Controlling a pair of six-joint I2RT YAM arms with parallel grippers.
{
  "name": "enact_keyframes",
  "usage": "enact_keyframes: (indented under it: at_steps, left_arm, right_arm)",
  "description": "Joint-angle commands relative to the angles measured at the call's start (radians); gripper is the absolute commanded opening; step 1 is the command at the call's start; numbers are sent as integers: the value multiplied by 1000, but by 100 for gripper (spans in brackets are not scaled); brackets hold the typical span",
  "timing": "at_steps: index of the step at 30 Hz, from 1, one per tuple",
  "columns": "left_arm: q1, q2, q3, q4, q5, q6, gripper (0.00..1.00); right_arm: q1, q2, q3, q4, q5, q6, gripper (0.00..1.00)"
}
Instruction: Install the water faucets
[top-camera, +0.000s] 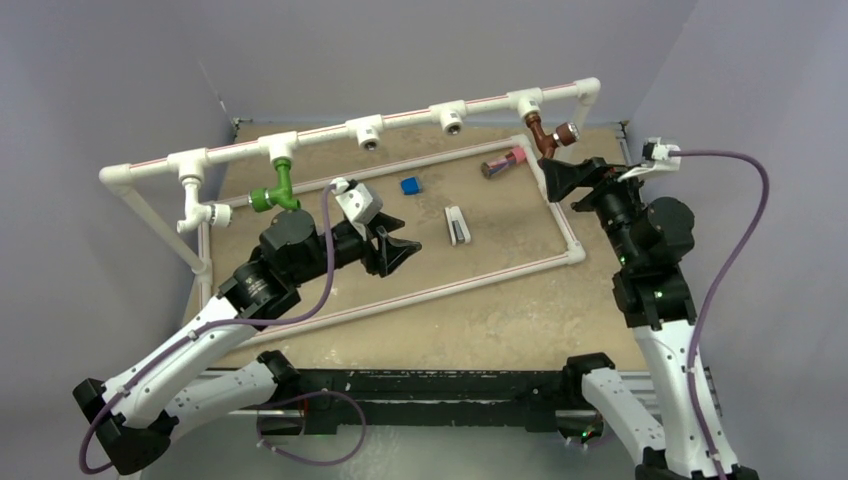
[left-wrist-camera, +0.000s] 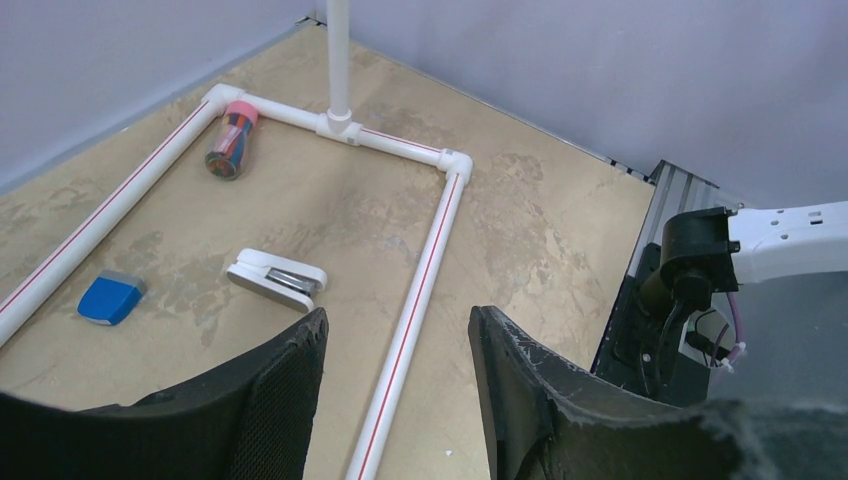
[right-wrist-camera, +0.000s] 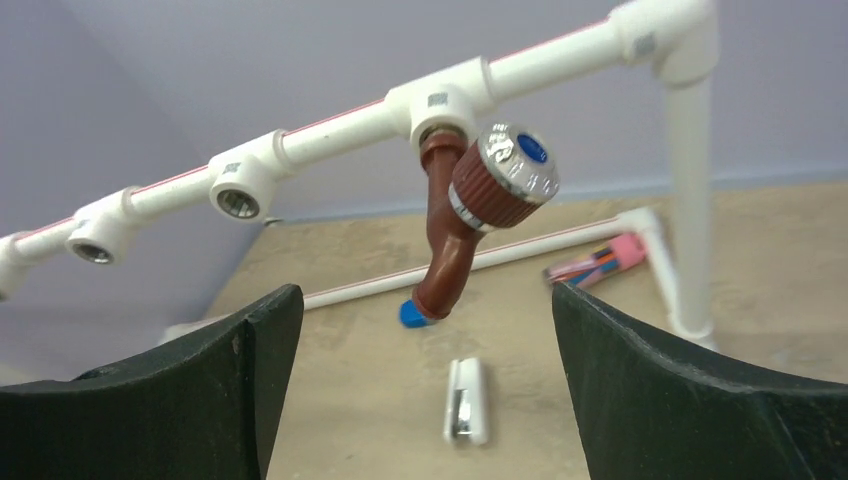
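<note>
The 2 robot arms, left arm (top-camera: 190, 352) and right arm (top-camera: 668, 352), pair white shells with black joints. Purple cables (top-camera: 740, 240) trail along both. The left hand (top-camera: 400, 248) and right hand (top-camera: 565, 182) have 2 broad black fingers below a white wrist camera (top-camera: 358, 203). Green lights (top-camera: 655, 295) dot the right arm.

Blurry pink-capped cylinder (right-wrist-camera: 598, 261), contents indistinct

The top camera looks steeply down on the whole table (top-camera: 480, 320); both low wrist cameras share the white stapler (left-wrist-camera: 276, 281).
</note>
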Motion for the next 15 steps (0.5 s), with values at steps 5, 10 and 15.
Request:
enact_keyframes:
  at_steps: [5, 10, 15]
  left_arm:
    - [3, -15, 1, 34, 6, 5, 52]
    - [3, -25, 1, 33, 8, 2, 52]
    - [3, -31, 1, 33, 13, -3, 52]
  right_arm:
    - [127, 8, 187, -213, 128, -527, 92]
    - [220, 18, 230, -280, 146, -833, 92]
    - [316, 29, 256, -371, 199, -1150, 93]
